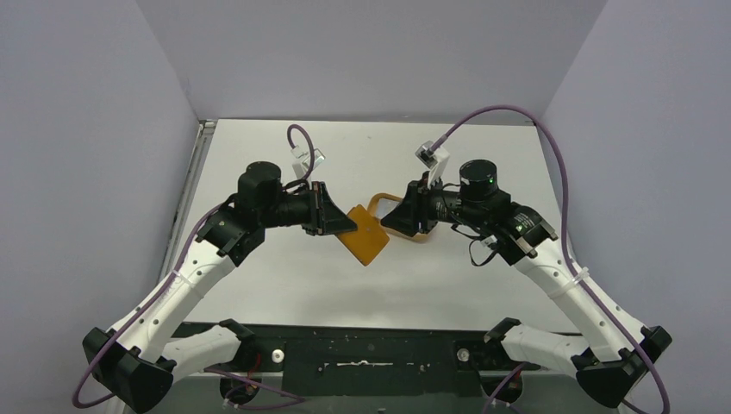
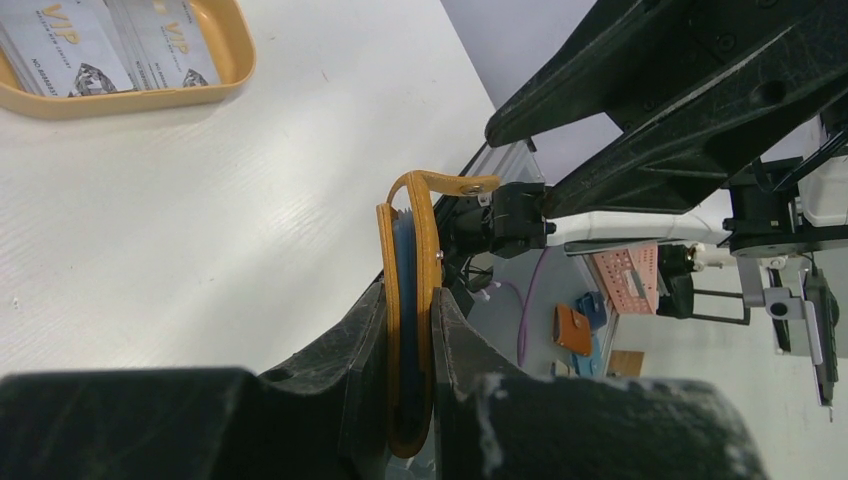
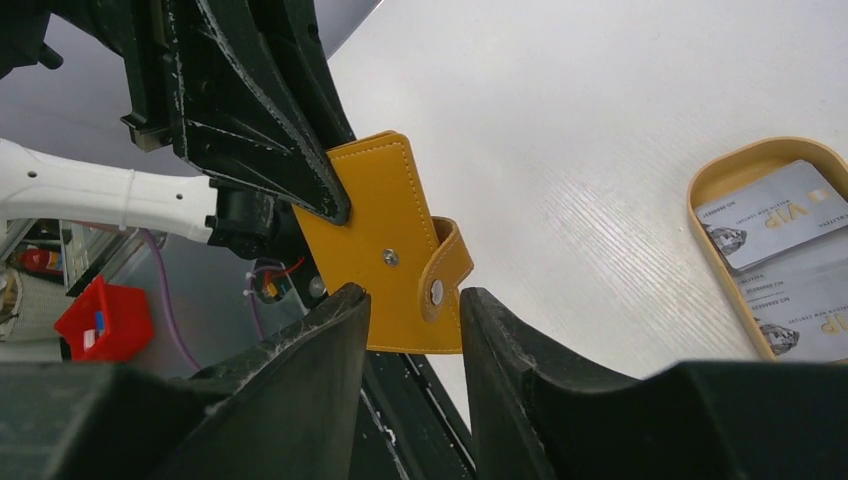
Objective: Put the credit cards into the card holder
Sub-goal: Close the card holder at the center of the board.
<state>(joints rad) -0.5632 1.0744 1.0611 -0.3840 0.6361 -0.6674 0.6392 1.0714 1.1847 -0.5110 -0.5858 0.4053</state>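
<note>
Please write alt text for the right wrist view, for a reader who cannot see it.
A small tan-orange leather card holder is gripped at its upper left corner by the black left gripper, its closure tab between the open fingers of the right gripper. At right, on the white table, an orange oval tray holds silvery grey credit cards.

You have a flat white worktop (image 1: 284, 285) boxed in by plain pale grey walls (image 1: 371, 52). Past its edge sits a red plastic bin (image 3: 100, 322).
</note>
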